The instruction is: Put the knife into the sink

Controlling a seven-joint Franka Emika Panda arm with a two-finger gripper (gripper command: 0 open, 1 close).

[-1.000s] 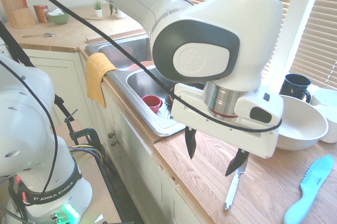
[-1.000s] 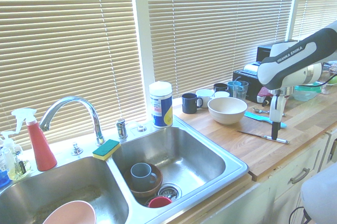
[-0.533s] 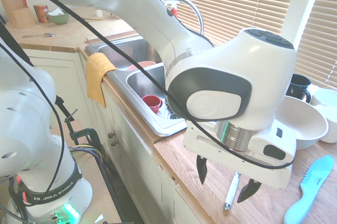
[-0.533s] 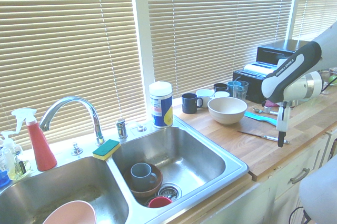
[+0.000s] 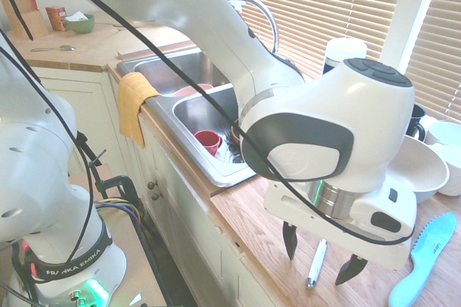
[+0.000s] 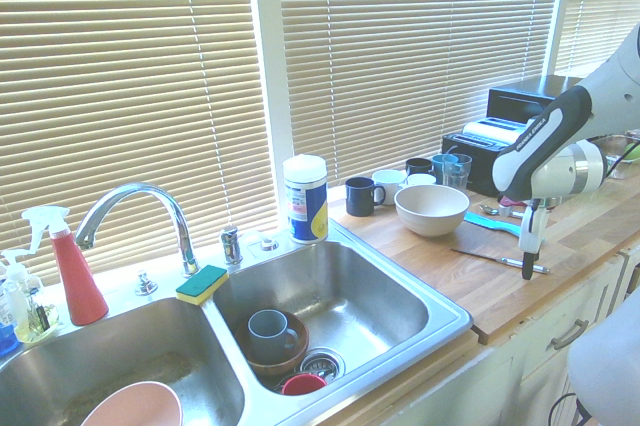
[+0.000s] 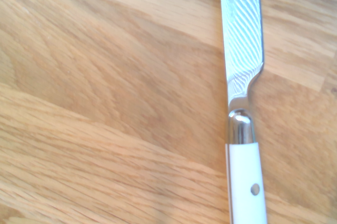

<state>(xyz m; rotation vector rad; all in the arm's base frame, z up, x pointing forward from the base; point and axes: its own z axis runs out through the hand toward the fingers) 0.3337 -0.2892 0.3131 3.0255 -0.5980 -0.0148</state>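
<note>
Pincer [image 5: 321, 260] hangs released, fingers either side of the knife [image 5: 315, 263] lying on the counter [image 5: 259, 220]. Second exterior view: pincer [image 6: 527, 264] over knife [image 6: 500, 259], sink [image 6: 345, 296] well apart. Wrist view: knife [image 7: 243, 129] directly below, flat on wood.

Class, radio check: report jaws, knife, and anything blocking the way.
Gripper jaws open, straddling the knife. Knife flat on the counter, not gripped. Sink holds cups; blue knife lies aside, no block.
</note>
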